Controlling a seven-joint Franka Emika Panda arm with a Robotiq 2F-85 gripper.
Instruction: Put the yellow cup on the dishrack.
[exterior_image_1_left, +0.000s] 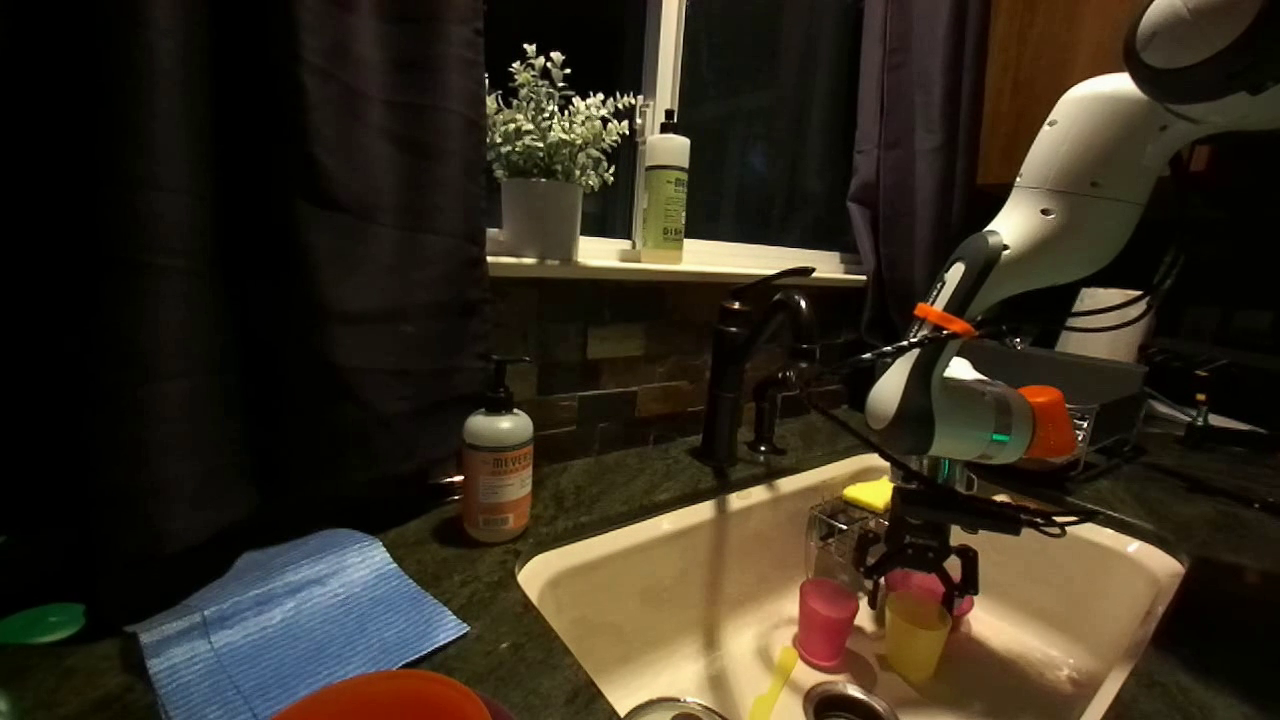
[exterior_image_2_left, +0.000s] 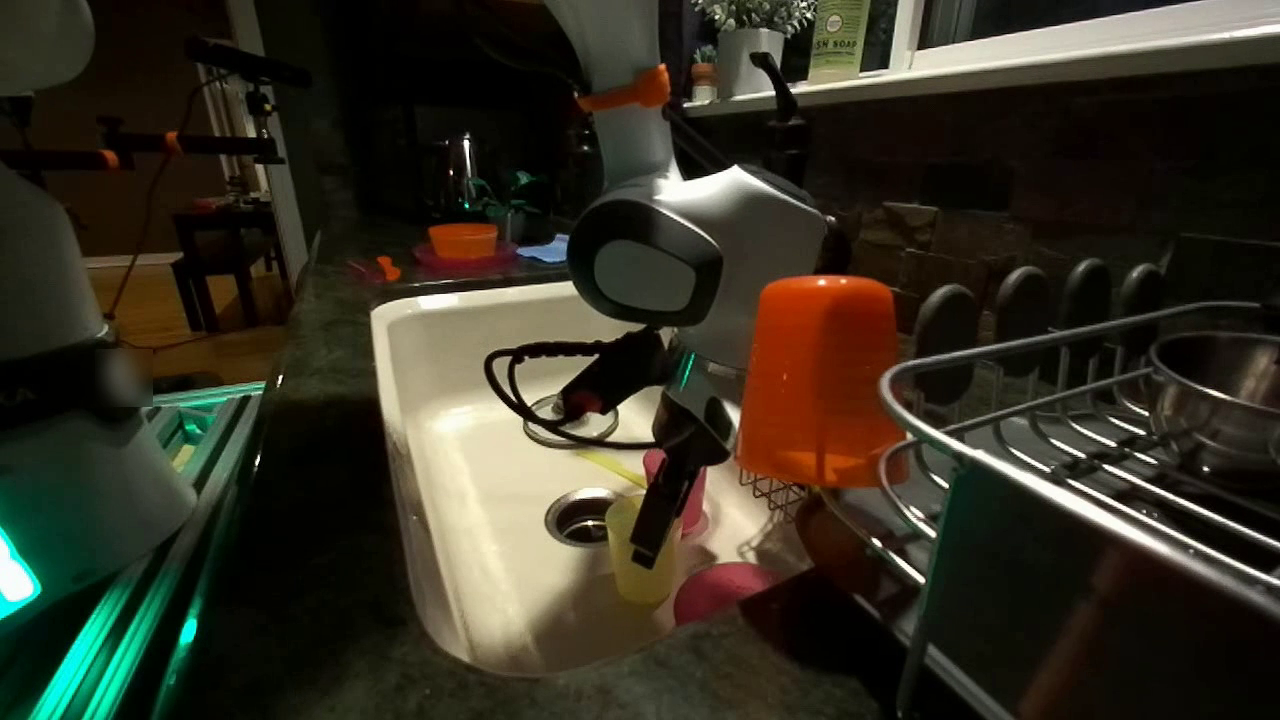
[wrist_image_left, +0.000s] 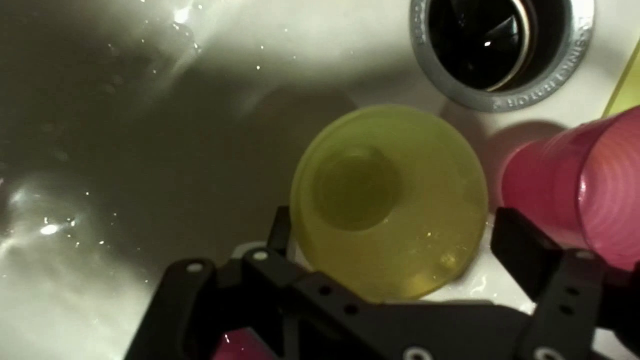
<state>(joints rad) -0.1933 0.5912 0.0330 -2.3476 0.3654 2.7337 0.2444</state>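
Observation:
The yellow cup (exterior_image_1_left: 918, 645) stands upright in the white sink (exterior_image_1_left: 650, 590), open end up. It also shows in an exterior view (exterior_image_2_left: 635, 580) and the wrist view (wrist_image_left: 390, 250). My gripper (exterior_image_1_left: 912, 600) points down with its fingers on either side of the cup's upper part. In the wrist view the gripper (wrist_image_left: 395, 227) is open; the left finger is close to the cup wall, and a gap shows at the right finger. The dishrack (exterior_image_2_left: 1060, 500) stands on the counter beside the sink, with an upturned orange-red cup (exterior_image_2_left: 820, 390) at its near corner and a metal bowl in it.
A pink cup (wrist_image_left: 540, 185) stands close beside the right finger. A pink bowl (exterior_image_2_left: 725, 592) lies behind the yellow cup. A wire caddy (exterior_image_1_left: 832, 540) with a yellow sponge (exterior_image_1_left: 868, 494) hangs on the sink wall. The drain (wrist_image_left: 500, 95) and faucet (exterior_image_1_left: 728, 390) are nearby.

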